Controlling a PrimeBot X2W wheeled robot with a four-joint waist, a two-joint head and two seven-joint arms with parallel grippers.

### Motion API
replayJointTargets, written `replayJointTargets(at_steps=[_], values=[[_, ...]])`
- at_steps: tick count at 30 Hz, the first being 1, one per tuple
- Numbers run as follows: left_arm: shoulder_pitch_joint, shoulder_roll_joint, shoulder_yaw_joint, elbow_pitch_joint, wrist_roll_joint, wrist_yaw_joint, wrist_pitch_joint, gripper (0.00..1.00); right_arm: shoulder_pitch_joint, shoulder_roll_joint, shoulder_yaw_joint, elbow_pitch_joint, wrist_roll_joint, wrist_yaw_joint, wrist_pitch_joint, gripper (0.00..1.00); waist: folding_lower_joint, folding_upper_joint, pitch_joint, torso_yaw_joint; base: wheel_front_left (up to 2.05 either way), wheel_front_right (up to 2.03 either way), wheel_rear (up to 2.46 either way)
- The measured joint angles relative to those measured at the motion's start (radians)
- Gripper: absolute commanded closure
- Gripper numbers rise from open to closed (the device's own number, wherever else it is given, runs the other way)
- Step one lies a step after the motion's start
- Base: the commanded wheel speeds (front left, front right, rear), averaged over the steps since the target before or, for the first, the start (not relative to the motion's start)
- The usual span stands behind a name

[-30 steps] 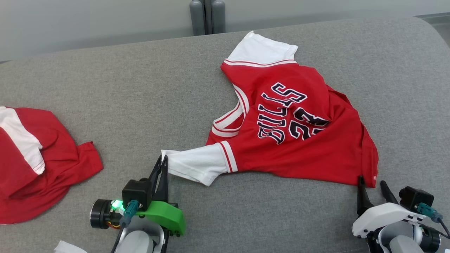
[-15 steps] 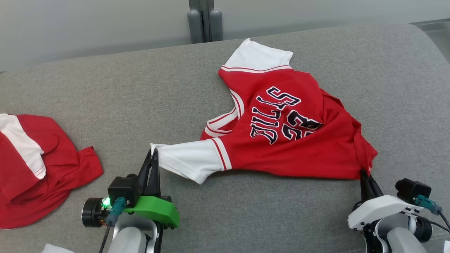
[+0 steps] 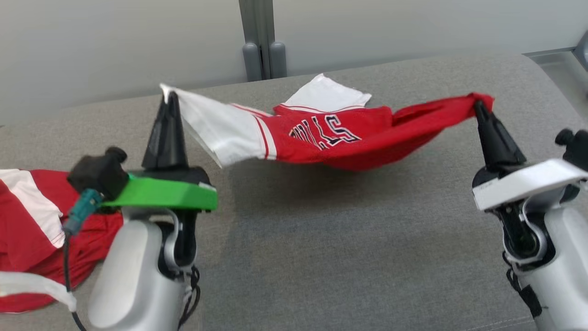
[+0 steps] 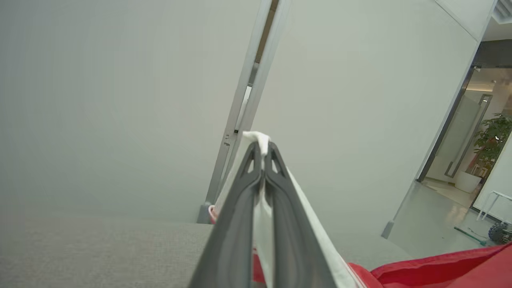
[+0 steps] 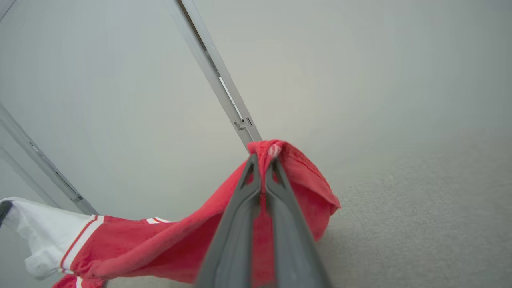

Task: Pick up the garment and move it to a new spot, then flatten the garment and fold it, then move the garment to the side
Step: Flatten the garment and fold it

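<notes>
The left gripper [image 3: 171,96] is pinching the edge of a white sleeve [image 3: 216,126], its fingers pressed together on the cloth. The right gripper [image 3: 479,105] is clamping a bunched red corner of the same jersey [image 3: 363,147]. Both are holding their ends up off the surface, well apart, so the jersey is hanging between them like a hammock, sagging in the middle. I cannot tell whether its lowest fold is touching the cushion. The other white sleeve [image 3: 328,94] is lying behind on the fabric.

The left wrist view is showing a bit of white cloth poking out past the fingertips. The right wrist view is showing red cloth wrapped over the tips, with a small pale tag at the very top.

Everything is sitting on a wide grey cushion [image 3: 349,248] with a woven texture. A second red-and-white garment [image 3: 27,216] is lying crumpled at its left edge. Behind is a pale wall [image 3: 115,46] split by a grey post [image 3: 257,41]. The left wrist view is also taking in a doorway with a potted plant [image 4: 494,138].

On the jersey's chest, dark letters outlined in white are reading "ULLS"; the rest is folded away.
</notes>
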Motion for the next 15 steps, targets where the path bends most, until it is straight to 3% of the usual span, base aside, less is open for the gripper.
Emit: replayJointTargets(at_steps=[7, 15], values=[[-0.205, -0.001, 0.037, -0.107, -0.091, 0.011, 0.107, 1.0, -0.188, -0.021, -0.002, -0.147, -0.014, 0.0, 0.074, 1.0, 0.0, 0.0, -0.041, -0.007, 0.0, 0.0, 0.0], [-0.339, 0.001, 0.084, -0.26, -0.156, 0.106, 0.175, 1.0, -0.28, 0.049, -0.073, -0.269, -0.119, 0.0, 0.186, 1.0, 0.0, 0.0, -0.062, -0.007, 0.0, 0.0, 0.0]])
